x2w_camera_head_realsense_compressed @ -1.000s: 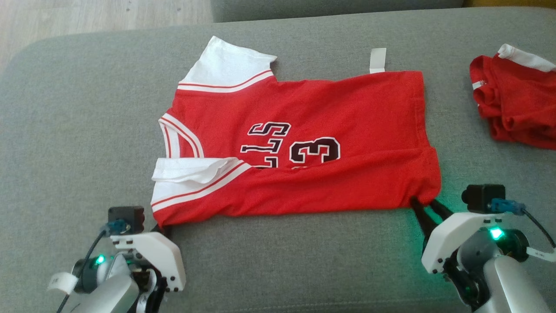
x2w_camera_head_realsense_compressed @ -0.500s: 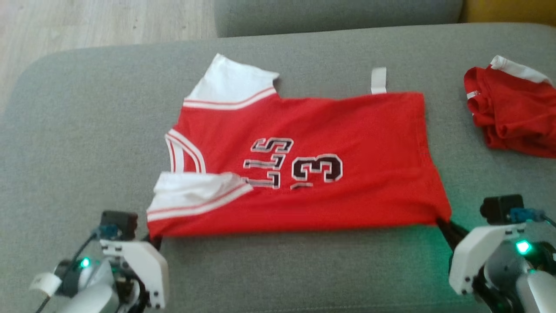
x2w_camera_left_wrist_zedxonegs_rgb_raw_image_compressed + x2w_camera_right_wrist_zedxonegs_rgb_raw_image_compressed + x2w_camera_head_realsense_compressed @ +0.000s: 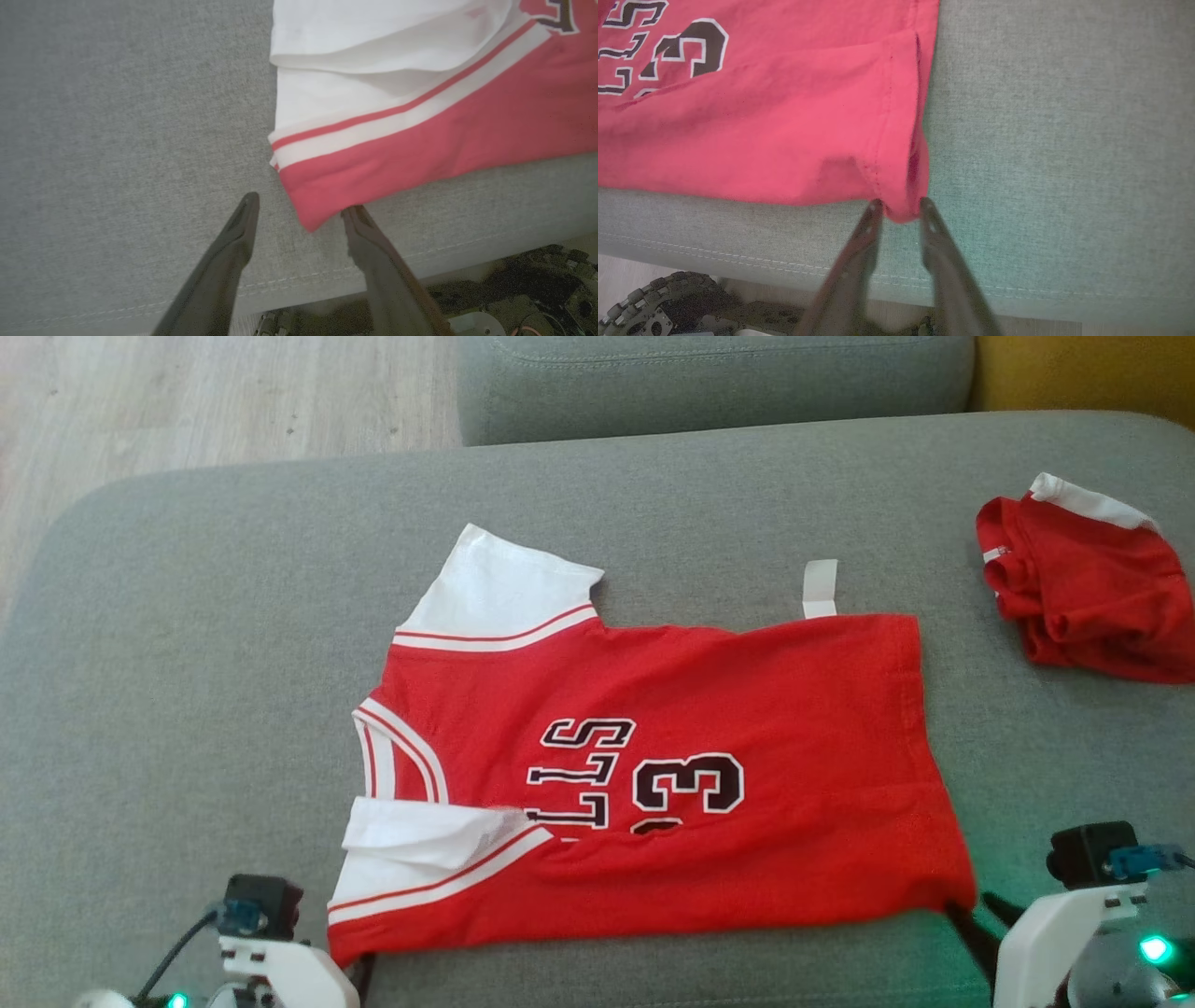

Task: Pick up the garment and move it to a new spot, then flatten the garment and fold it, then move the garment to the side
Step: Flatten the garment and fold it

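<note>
- red jersey shirt with white sleeves and dark lettering [image 3: 672, 709] lies with its near side folded over the front on the grey fabric sofa seat [image 3: 187, 663]. its neck points toward the robot's left and its hem toward the right, with the near edge close to the seat's front seam.
- the near white sleeve [image 3: 420, 840] is folded over onto the chest, while the far white sleeve [image 3: 495, 588] lies flat.
- a small white label tab [image 3: 820, 588] sticks out past the shirt's far edge.
- left gripper [image 3: 302, 203] — its fingers are spread wide and hold nothing. the shirt's near left corner lies between the tips, and its edge touches one fingertip [image 3: 353, 215].
- right gripper [image 3: 899, 204] sits at the shirt's near right corner with its fingers narrowly parted. the bunched hem corner lies between the tips and touches both — whether they pinch it or merely flank it, i cannot tell.
- a crumpled red garment with white trim [image 3: 1083, 597] lies well apart from the shirt, at the seat's right end.
- beyond the seat are a grey back cushion [image 3: 709, 383], a pale wood floor [image 3: 187, 392] and a yellow surface [image 3: 1083, 373] at the far right.
</note>
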